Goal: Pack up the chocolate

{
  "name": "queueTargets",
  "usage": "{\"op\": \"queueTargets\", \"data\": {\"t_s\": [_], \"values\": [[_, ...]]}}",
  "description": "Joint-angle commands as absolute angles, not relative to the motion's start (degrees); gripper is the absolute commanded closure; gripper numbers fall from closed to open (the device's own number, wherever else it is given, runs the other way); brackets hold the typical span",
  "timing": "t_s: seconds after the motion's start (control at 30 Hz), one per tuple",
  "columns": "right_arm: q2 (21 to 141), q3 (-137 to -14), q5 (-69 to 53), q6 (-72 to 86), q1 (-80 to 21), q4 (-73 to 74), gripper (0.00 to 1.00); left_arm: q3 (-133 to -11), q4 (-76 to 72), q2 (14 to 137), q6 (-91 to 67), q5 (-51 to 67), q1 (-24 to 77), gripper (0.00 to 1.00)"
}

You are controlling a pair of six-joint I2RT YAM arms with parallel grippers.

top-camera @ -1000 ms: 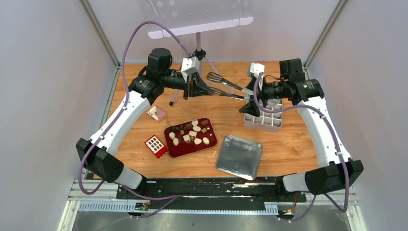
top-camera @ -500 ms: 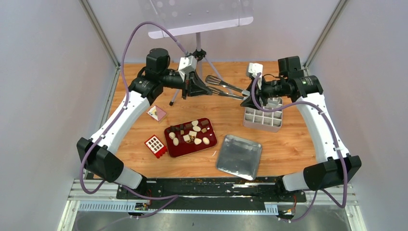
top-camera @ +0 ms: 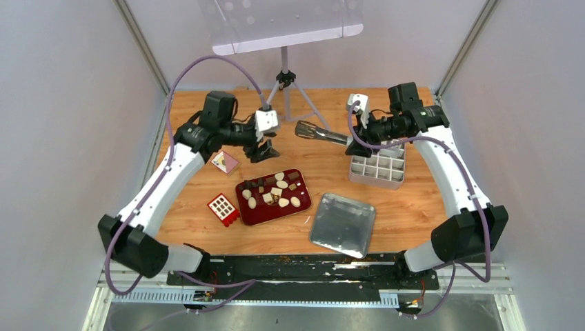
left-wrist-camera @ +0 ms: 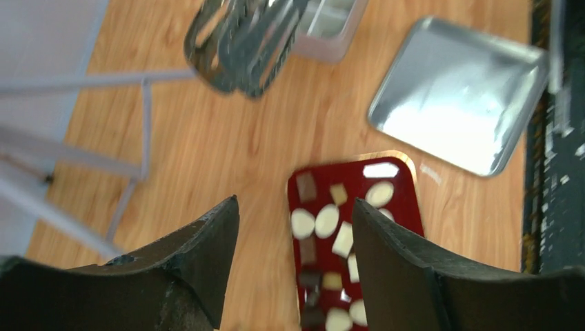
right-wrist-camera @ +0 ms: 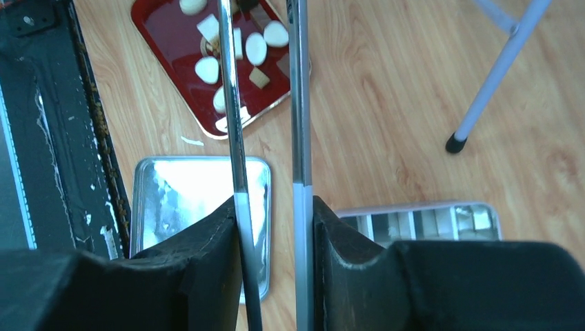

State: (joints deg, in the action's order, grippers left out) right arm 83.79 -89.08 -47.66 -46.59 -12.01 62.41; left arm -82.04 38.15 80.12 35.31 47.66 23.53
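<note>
The chocolate (top-camera: 274, 194), cream ovals and dark blocks, lies on a dark red tray (top-camera: 301, 205) mid-table. My left gripper (top-camera: 264, 150) hovers just behind the tray, open and holding nothing. In the left wrist view the chocolate (left-wrist-camera: 327, 221) shows between the spread fingers of that left gripper (left-wrist-camera: 293, 207). My right gripper (top-camera: 353, 146) is shut on the handle end of metal tongs (top-camera: 319, 133), whose head points left. The right wrist view shows both arms of the tongs (right-wrist-camera: 299, 103) squeezed between the fingers of the right gripper (right-wrist-camera: 272, 214).
A white divided box (top-camera: 377, 167) stands under the right arm. A shiny metal lid (top-camera: 343, 224) lies near the front. A small red box (top-camera: 223, 209) and a pink card (top-camera: 224, 161) sit left of the tray. A tripod (top-camera: 284, 77) stands at the back.
My left gripper let go of the tongs, opened and dropped back toward the tray. The right gripper closed on the tongs' handles and now carries them alone.
</note>
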Motion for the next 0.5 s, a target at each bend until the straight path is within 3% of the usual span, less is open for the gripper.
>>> {"op": "queueTargets", "data": {"t_s": [0.0, 0.23, 0.47], "values": [[86.83, -92.27, -41.27, -47.01, -14.08, 65.91, 0.64, -75.37, 44.08, 71.54, 42.95, 30.22, 21.94, 0.31], [93.4, -94.24, -26.35, -45.9, -23.94, 70.47, 0.63, -59.89, 33.91, 63.72, 19.4, 14.89, 18.97, 0.3], [97.67, -94.49, -18.97, -45.39, -29.93, 71.36, 0.62, -51.13, 29.46, 60.01, 10.19, 12.97, 18.12, 0.31]]}}
